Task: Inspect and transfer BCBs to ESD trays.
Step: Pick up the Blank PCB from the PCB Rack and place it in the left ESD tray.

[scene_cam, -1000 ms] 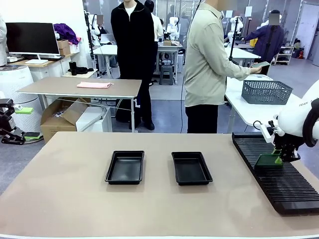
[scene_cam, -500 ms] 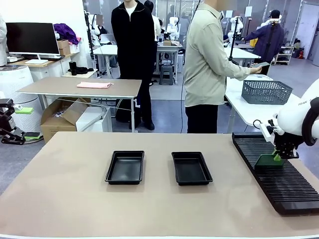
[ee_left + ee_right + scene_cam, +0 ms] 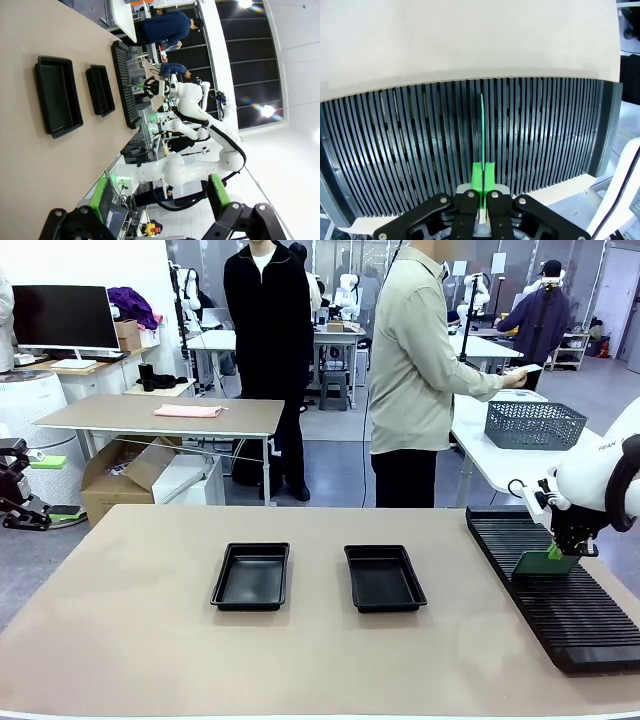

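The right gripper (image 3: 557,551), clamped on the thin green circuit board (image 3: 538,563) standing edge-up at the long black ribbed rack (image 3: 570,615), has both shallow black plastic trays (image 3: 384,578) well to its left.

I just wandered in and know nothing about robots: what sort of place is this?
Probably a robotics lab or test workshop. A white arm's right gripper holds a green circuit board at a black slotted rack, two black trays sit on the table, and plain work tables and a monitor stand behind.

Lab with worktables (image 3: 160,416) and monitor (image 3: 65,317)
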You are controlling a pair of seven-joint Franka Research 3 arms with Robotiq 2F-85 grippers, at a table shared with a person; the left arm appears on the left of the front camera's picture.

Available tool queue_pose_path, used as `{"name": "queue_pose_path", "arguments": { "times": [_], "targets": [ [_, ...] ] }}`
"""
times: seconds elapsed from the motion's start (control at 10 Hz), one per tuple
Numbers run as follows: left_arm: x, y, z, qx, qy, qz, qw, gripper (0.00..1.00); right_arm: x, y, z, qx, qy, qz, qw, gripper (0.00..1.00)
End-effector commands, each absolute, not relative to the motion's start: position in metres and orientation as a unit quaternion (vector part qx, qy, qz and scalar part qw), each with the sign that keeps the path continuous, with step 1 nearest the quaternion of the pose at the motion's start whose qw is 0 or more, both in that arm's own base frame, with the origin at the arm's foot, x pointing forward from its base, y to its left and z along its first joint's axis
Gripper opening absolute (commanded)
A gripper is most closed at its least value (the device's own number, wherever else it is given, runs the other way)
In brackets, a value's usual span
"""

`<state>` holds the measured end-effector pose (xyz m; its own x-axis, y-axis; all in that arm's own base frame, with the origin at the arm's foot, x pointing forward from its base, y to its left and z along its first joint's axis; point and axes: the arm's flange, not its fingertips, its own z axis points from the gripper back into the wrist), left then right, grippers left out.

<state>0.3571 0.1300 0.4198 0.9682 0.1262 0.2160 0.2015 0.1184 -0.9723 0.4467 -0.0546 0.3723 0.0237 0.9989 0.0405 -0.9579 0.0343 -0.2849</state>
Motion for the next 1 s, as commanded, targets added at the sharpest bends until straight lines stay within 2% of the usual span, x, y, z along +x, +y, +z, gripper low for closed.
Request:
{"name": "queue_pose_path", "arguments": {
  "times": [0.0, 0.2, 0.3, 0.9],
  "targets": [
    [0.358, 0.130, 0.421, -0.665, -0.127, -0.024, 0.735, 1.00, 0.446, -0.058, 0.360, -0.072, -0.114, 0.681, 0.720, 0.00],
    [0.358, 0.130, 0.421, -0.665, -0.127, -0.024, 0.735, 1.00, 0.447, -0.059, 0.360, -0.074, -0.115, 0.669, 0.730, 0.00],
    [0.358, 0.130, 0.421, -0.665, -0.127, -0.024, 0.735, 1.00, 0.447, -0.055, 0.372, -0.089, -0.115, 0.689, 0.710, 0.00],
    [0.358, 0.130, 0.421, -0.665, -0.127, -0.024, 0.735, 1.00, 0.447, -0.055, 0.372, -0.089, -0.115, 0.689, 0.710, 0.00]
  ]
}}
